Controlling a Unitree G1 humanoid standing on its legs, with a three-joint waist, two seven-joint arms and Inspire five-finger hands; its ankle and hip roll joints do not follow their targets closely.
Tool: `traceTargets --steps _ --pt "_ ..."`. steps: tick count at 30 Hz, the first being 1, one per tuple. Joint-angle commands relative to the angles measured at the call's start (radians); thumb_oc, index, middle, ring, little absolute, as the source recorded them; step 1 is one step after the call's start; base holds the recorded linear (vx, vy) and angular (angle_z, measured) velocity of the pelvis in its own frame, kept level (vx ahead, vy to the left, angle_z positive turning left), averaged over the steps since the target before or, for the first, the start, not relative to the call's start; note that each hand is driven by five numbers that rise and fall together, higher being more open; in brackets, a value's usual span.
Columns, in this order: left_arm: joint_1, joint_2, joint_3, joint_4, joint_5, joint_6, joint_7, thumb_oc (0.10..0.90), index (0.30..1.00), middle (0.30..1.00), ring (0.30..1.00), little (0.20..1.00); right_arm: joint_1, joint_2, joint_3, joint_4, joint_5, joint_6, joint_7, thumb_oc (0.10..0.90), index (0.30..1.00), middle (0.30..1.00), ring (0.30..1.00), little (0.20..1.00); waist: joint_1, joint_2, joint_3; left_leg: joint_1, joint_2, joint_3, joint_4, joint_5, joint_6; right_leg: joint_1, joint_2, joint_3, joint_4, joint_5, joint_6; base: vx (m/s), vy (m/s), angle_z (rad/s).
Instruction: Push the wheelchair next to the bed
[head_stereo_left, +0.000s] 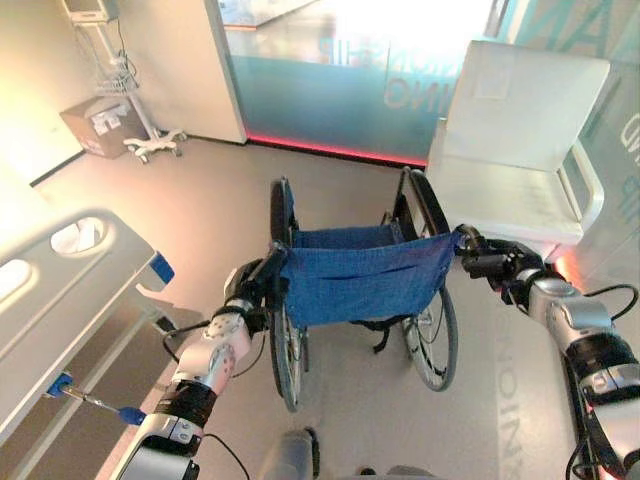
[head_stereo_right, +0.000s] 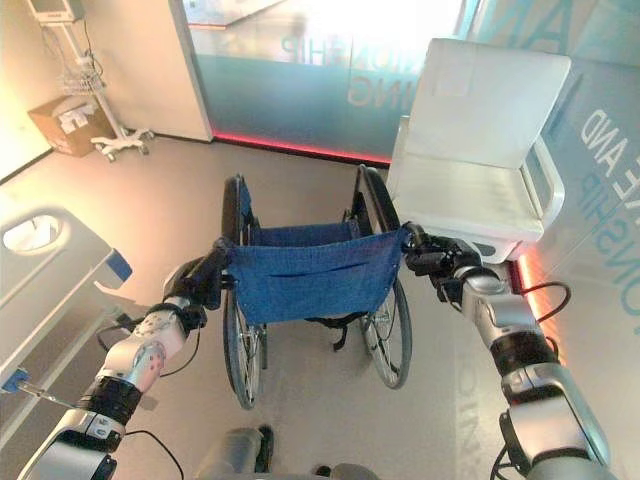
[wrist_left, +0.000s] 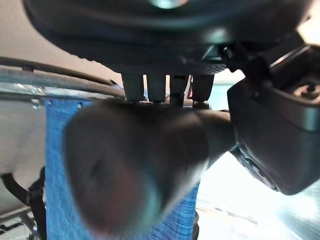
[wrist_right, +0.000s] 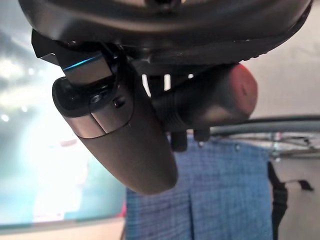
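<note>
wheelchair (head_stereo_left: 360, 275) stands in the middle of the floor (head_stereo_left: 200, 210), its blue fabric back towards the robot and its big wheels on either side. left hand (head_stereo_left: 252, 285) is at the left push handle (wrist_left: 135, 170), and the left wrist view shows the fingers (wrist_left: 165, 87) curled over the dark grip, so it is closed round it. right hand (head_stereo_left: 490, 262) is at the right push handle (wrist_right: 205, 102), its fingers wrapped round that grip too, with the thumb across it. bed (head_stereo_left: 60, 290) lies to the robot's left, near the chair but apart from it, its pale side rail and blue-tipped levers towards the wheelchair; open floor lies between the two. just beyond the chair's right side stands a white armchair (head_stereo_left: 520, 140), close to the right wheel. further off on the left, by the wall, are a wheeled equipment stand (head_stereo_left: 125, 90) and a cardboard box (head_stereo_left: 100, 125). a glass partition (head_stereo_left: 330, 80) with a red glowing strip at its foot runs behind the chair.
</note>
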Motion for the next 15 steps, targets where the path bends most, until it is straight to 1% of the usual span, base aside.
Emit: traceTargets --steps 1,2,3,4,5,6,7,8,9,10,11,12,13,14,15 --pt "-0.045 -0.016 -0.063 -0.208 -0.083 -0.087 -0.11 0.4 0.3 0.3 0.3 0.3 -0.175 0.077 0.046 -0.069 0.073 -0.107 0.181 0.4 0.3 0.3 0.3 0.3 0.109 0.009 -0.086 -0.019 -0.057 0.002 -0.163 0.293 0.024 0.007 0.044 0.154 0.103 0.007 0.022 0.52 0.036 -0.03" --pt "-0.044 -0.007 -0.052 -0.212 -0.081 -0.076 -0.108 0.4 0.3 0.3 0.3 0.3 -0.186 0.077 0.051 -0.047 0.074 -0.113 0.195 0.4 0.3 0.3 0.3 0.3 0.127 0.006 -0.095 -0.026 -0.07 -0.02 -0.132 0.283 0.034 0.02 0.043 0.159 0.109 -0.016 0.021 0.59 0.051 -0.28" --pt "-0.042 0.002 -0.037 -0.211 -0.08 -0.064 -0.108 0.4 0.3 0.3 0.3 0.3 -0.197 0.086 0.055 -0.021 0.068 -0.117 0.207 0.4 0.3 0.3 0.3 0.3 0.143 0.002 -0.108 -0.024 -0.079 -0.021 -0.138 0.267 0.043 0.032 0.036 0.154 0.112 -0.031 0.026 0.5 0.055 -0.47" --pt "-0.044 0.01 -0.029 -0.201 -0.077 -0.062 -0.103 0.4 0.3 0.3 0.3 0.3 -0.205 0.101 0.062 -0.007 0.07 -0.121 0.21 0.4 0.3 0.3 0.3 0.3 0.157 -0.001 -0.117 -0.02 -0.078 -0.014 -0.115 0.256 0.055 0.046 0.025 0.139 0.132 -0.064 0.027 0.55 0.091 -0.64" --pt "-0.044 0.018 -0.019 -0.189 -0.077 -0.059 -0.098 0.4 0.3 0.3 0.3 0.3 -0.195 0.115 0.058 -0.005 0.068 -0.126 0.221 0.4 0.3 0.3 0.3 0.3 0.172 -0.006 -0.127 -0.021 -0.077 -0.003 -0.075 0.229 0.076 0.06 -0.007 0.105 0.165 -0.086 0.042 0.42 0.078 -0.53" --pt "-0.044 0.019 -0.017 -0.188 -0.079 -0.058 -0.097 0.4 0.3 0.3 0.3 0.3 -0.192 0.117 0.056 -0.005 0.067 -0.127 0.224 0.4 0.3 0.3 0.3 0.3 0.175 -0.009 -0.129 -0.022 -0.079 0.0 -0.066 0.221 0.08 0.062 -0.016 0.098 0.174 -0.09 0.046 0.4 0.094 -0.54" --pt "-0.051 0.019 -0.014 -0.166 -0.076 -0.054 -0.099 0.4 0.3 0.3 0.3 0.3 -0.18 0.13 0.054 -0.009 0.073 -0.13 0.216 0.4 0.3 0.3 0.3 0.3 0.186 -0.025 -0.14 -0.004 -0.091 0.004 -0.057 0.193 0.103 0.073 -0.06 0.06 0.232 -0.076 0.074 0.32 0.108 -0.49" --pt "-0.059 0.016 -0.013 -0.143 -0.07 -0.052 -0.104 0.4 0.3 0.3 0.3 0.3 -0.17 0.136 0.049 -0.011 0.072 -0.13 0.215 0.4 0.3 0.3 0.3 0.3 0.191 -0.03 -0.149 0.012 -0.099 0.0 -0.054 0.175 0.12 0.066 -0.088 0.03 0.307 -0.043 0.098 0.41 0.163 -0.43" --pt "-0.068 0.013 -0.015 -0.122 -0.063 -0.05 -0.111 0.4 0.3 0.3 0.3 0.3 -0.16 0.141 0.042 -0.013 0.065 -0.131 0.221 0.4 0.3 0.3 0.3 0.3 0.194 -0.032 -0.153 0.031 -0.107 -0.009 -0.054 0.162 0.134 0.045 -0.123 0.003 0.407 0.0 0.126 0.39 0.216 -0.21" --pt "-0.079 0.014 -0.019 -0.089 -0.057 -0.054 -0.121 0.4 0.3 0.3 0.3 0.3 -0.151 0.145 0.035 -0.016 0.063 -0.129 0.232 0.4 0.3 0.3 0.3 0.3 0.19 -0.024 -0.156 0.061 -0.116 -0.029 -0.053 0.149 0.15 -0.003 -0.162 -0.007 0.554 0.07 0.154 0.31 0.181 0.0" --pt "-0.082 0.014 -0.021 -0.081 -0.056 -0.056 -0.122 0.4 0.3 0.3 0.3 0.3 -0.15 0.145 0.034 -0.017 0.062 -0.129 0.235 0.4 0.3 0.3 0.3 0.3 0.19 -0.024 -0.156 0.066 -0.12 -0.032 -0.052 0.146 0.152 -0.018 -0.17 -0.004 0.586 0.08 0.158 0.34 0.183 0.08" --pt "-0.094 0.011 -0.025 -0.05 -0.051 -0.065 -0.126 0.4 0.3 0.3 0.3 0.3 -0.15 0.144 0.034 -0.02 0.066 -0.125 0.249 0.4 0.3 0.3 0.3 0.3 0.181 -0.016 -0.153 0.089 -0.122 -0.047 -0.046 0.134 0.158 -0.058 -0.184 -0.003 0.677 0.113 0.162 0.32 0.149 0.13" --pt "-0.107 0.001 -0.026 -0.008 -0.049 -0.086 -0.129 0.4 0.3 0.3 0.3 0.3 -0.164 0.151 0.041 -0.012 0.069 -0.121 0.26 0.4 0.3 0.3 0.3 0.3 0.171 -0.006 -0.148 0.121 -0.122 -0.047 -0.042 0.117 0.164 -0.125 -0.22 -0.004 0.737 0.135 0.157 0.34 0.137 0.13" --pt "-0.113 -0.003 -0.027 0.002 -0.049 -0.091 -0.126 0.4 0.3 0.3 0.3 0.3 -0.17 0.155 0.044 -0.009 0.071 -0.12 0.263 0.4 0.3 0.3 0.3 0.3 0.168 -0.004 -0.146 0.129 -0.121 -0.045 -0.04 0.111 0.164 -0.138 -0.229 -0.006 0.737 0.133 0.153 0.3 0.055 0.4" --pt "-0.122 -0.009 -0.03 0.021 -0.045 -0.103 -0.123 0.4 0.3 0.3 0.3 0.3 -0.182 0.161 0.046 0.003 0.076 -0.123 0.272 0.4 0.3 0.3 0.3 0.3 0.166 0.0 -0.142 0.14 -0.118 -0.041 -0.037 0.105 0.165 -0.16 -0.244 -0.017 0.679 0.124 0.143 0.27 -0.059 0.41"
